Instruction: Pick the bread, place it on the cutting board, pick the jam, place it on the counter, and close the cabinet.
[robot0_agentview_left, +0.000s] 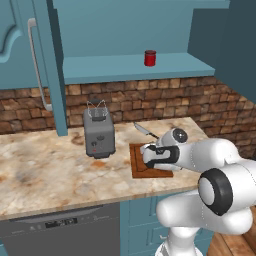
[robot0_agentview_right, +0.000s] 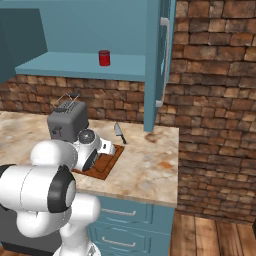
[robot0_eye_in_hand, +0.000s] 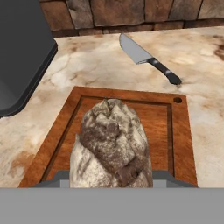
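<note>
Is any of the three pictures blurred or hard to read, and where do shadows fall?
Left base view: sharp, evenly lit; the toaster casts no visible shadow on the counter. Right base view: also sharp; the cabinet interior is dim. Hand view: the bread is coarse and slightly soft close up, the knife clear, no glare.

The glossy white robot arm is built of thick, rounded, bulbous links. A broad black ring circles its large joint, and a round grey-and-black cap sits by the wrist. A black band runs along the white hand of the gripper. The white base column is smooth.
</note>
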